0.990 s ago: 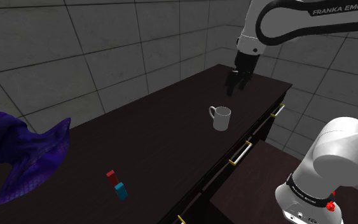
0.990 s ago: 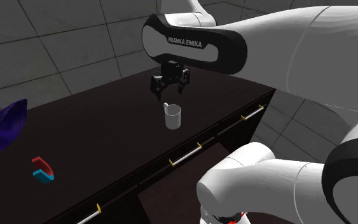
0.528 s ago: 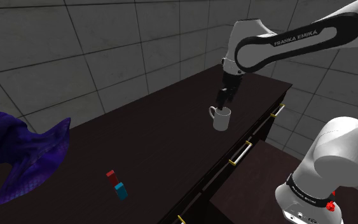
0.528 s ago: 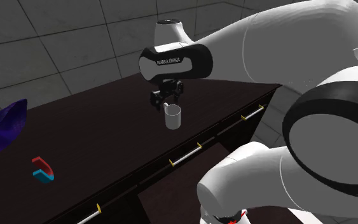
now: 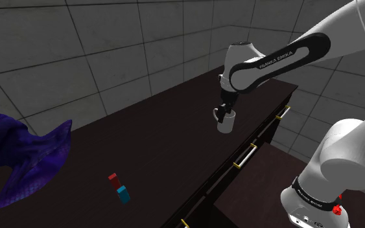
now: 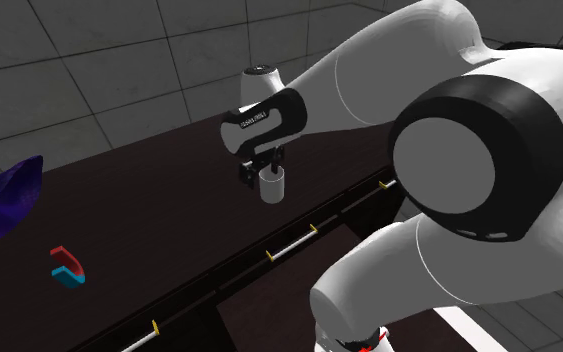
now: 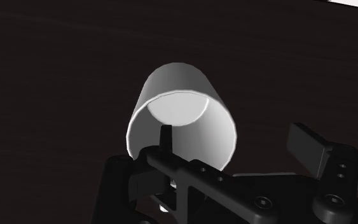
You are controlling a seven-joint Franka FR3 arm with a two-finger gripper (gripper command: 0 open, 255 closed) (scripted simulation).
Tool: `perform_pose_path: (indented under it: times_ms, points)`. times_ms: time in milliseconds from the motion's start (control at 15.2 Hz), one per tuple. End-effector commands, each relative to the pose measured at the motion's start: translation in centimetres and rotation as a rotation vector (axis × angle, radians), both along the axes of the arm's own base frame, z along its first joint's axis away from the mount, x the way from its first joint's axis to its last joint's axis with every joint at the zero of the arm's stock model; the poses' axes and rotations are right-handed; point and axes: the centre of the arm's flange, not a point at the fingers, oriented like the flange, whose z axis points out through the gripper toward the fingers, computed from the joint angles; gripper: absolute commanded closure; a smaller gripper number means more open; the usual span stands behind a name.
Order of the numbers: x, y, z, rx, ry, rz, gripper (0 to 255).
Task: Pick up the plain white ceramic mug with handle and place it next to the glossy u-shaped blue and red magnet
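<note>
While over mug [image 5: 225,123], arm [image 5: 265,65] lettering "FRANKA EMIKA"

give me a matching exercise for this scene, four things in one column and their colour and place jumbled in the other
Things:
1. mug
2. magnet
3. cloth
4. gripper

Descriptions:
a. purple, at the shoulder view's left edge
b. black, fingers apart, down at the mug's rim
c. white, upright on the dark table
d. red and blue, on the table between mug and cloth

Pairs: 1-c, 2-d, 3-a, 4-b
</note>
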Motion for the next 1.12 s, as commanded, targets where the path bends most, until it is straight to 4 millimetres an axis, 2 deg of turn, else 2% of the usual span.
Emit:
perform_pose_path:
  times_ms: [0, 198, 660, 726, 1056]
  points:
    - [0.2, 0.1, -1.1, 0.0, -0.001, 0.001, 0]
    - [0.2, 0.1, -2.5, 0.0, -0.001, 0.001, 0]
    - [0.2, 0.1, -2.4, 0.0, -0.001, 0.001, 0]
    - [0.2, 0.1, -2.4, 0.0, -0.001, 0.001, 255]
    - [0.2, 0.1, -2.4, 0.0, -0.001, 0.001, 255]
